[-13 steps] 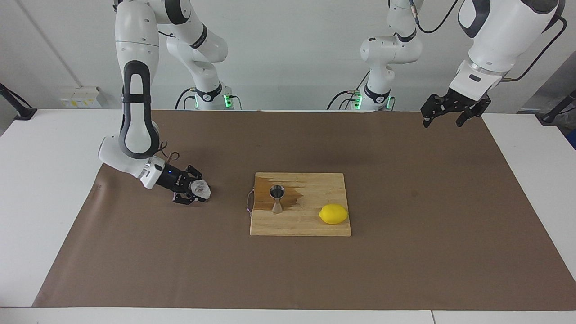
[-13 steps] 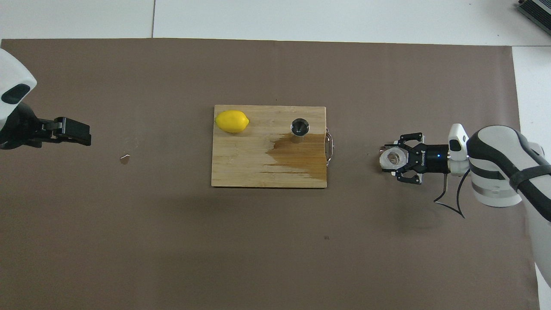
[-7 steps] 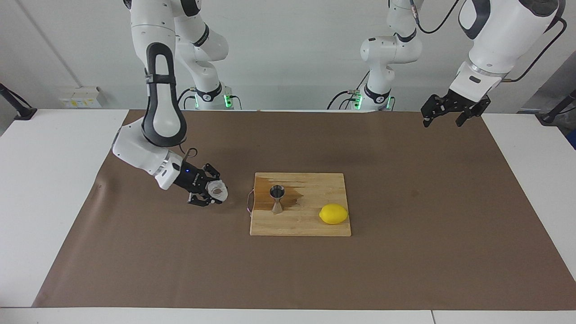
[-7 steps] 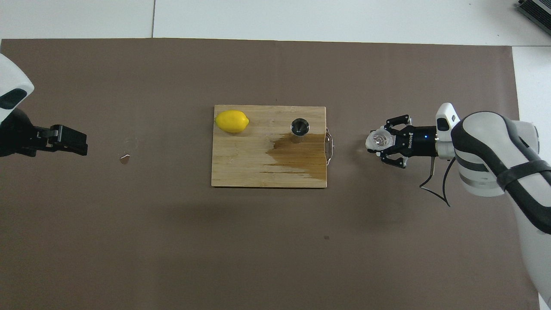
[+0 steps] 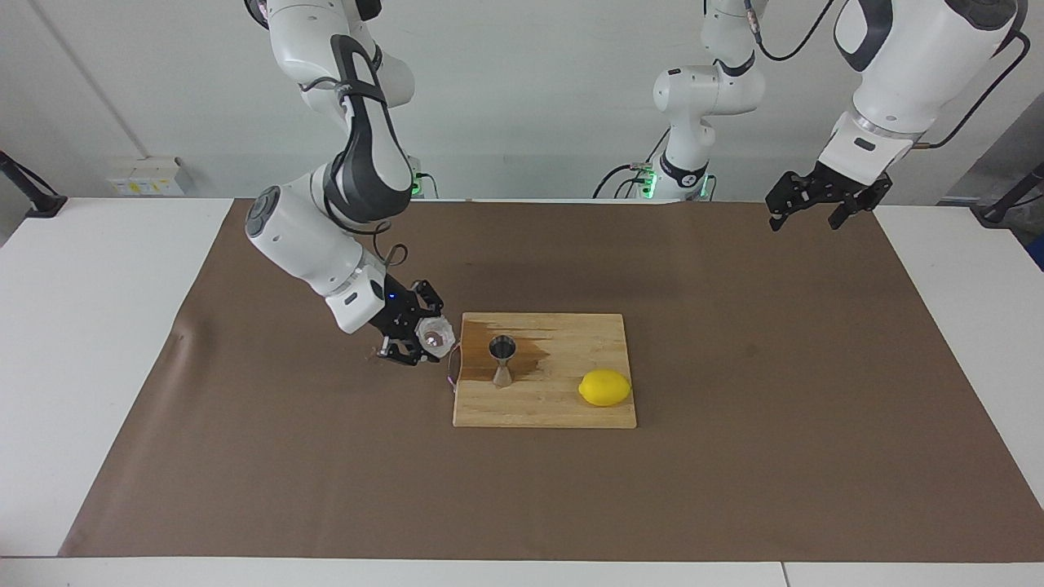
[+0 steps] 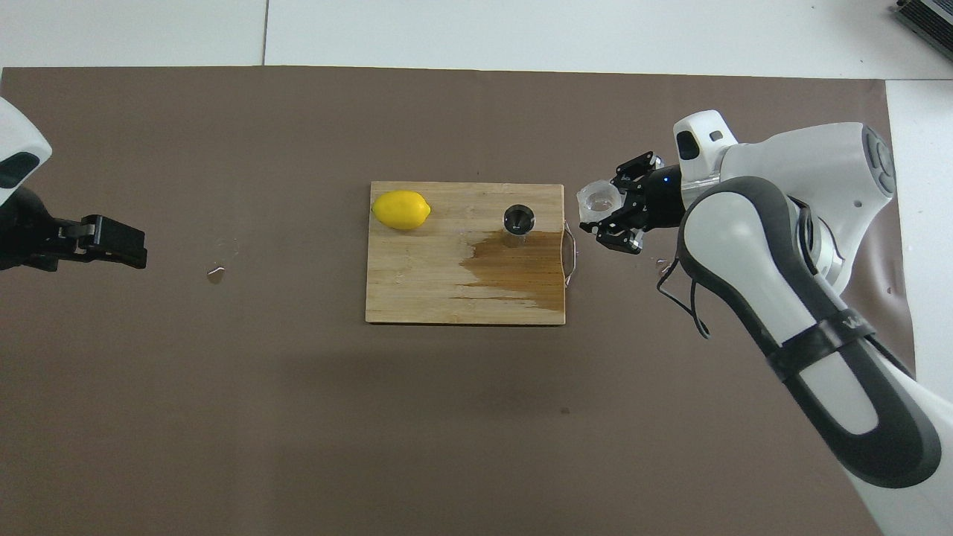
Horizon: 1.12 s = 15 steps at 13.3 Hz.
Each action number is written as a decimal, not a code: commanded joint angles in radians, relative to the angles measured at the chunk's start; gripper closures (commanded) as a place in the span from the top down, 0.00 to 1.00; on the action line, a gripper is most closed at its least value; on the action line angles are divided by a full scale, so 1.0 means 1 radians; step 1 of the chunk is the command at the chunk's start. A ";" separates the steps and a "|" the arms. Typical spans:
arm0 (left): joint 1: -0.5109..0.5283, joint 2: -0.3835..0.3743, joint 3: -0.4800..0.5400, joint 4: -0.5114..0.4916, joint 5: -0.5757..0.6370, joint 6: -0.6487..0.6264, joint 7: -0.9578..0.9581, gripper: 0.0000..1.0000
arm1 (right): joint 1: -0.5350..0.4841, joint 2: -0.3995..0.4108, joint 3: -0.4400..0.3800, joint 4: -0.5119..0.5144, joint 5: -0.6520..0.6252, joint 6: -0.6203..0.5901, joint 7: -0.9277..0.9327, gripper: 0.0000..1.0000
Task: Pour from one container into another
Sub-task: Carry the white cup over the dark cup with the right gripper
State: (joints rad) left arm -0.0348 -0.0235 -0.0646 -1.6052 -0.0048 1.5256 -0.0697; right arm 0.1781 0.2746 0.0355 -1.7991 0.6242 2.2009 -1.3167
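Movement since a second ago belongs to the right claw [image 5: 426,337]: clamped on the clear cup [image 5: 434,333], it has travelled from well out over the brown mat [image 5: 245,456] to just beside the wooden board's [image 5: 563,412] wire-handle edge, lifted off the mat. The cup is squat, translucent, with textured sides. The steel jigger [image 5: 502,360], two cones joined at a narrow waist, stands upright on the board beside a dark wet stain [image 6: 514,268]; a smooth yellow lemon [image 5: 604,387] lies on the board toward the left arm's end. The left claw [image 5: 818,200] waits, wide open, above the mat's left side, level with the board. What the cup contains cannot be made out.
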 commanded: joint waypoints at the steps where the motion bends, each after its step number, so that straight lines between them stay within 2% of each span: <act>1: -0.001 -0.024 0.003 -0.024 0.016 0.005 0.002 1.00 | 0.043 0.023 0.003 0.052 -0.102 -0.001 0.123 0.43; 8: 0.004 -0.019 0.003 -0.025 0.017 0.099 0.007 1.00 | 0.118 0.021 0.003 0.056 -0.326 0.002 0.355 0.43; 15: 0.006 -0.024 0.003 -0.027 0.016 0.028 0.002 1.00 | 0.175 0.021 0.003 0.056 -0.530 0.003 0.585 0.43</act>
State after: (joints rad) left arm -0.0329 -0.0235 -0.0595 -1.6064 -0.0048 1.5770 -0.0697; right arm 0.3531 0.2864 0.0363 -1.7599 0.1452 2.2010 -0.7897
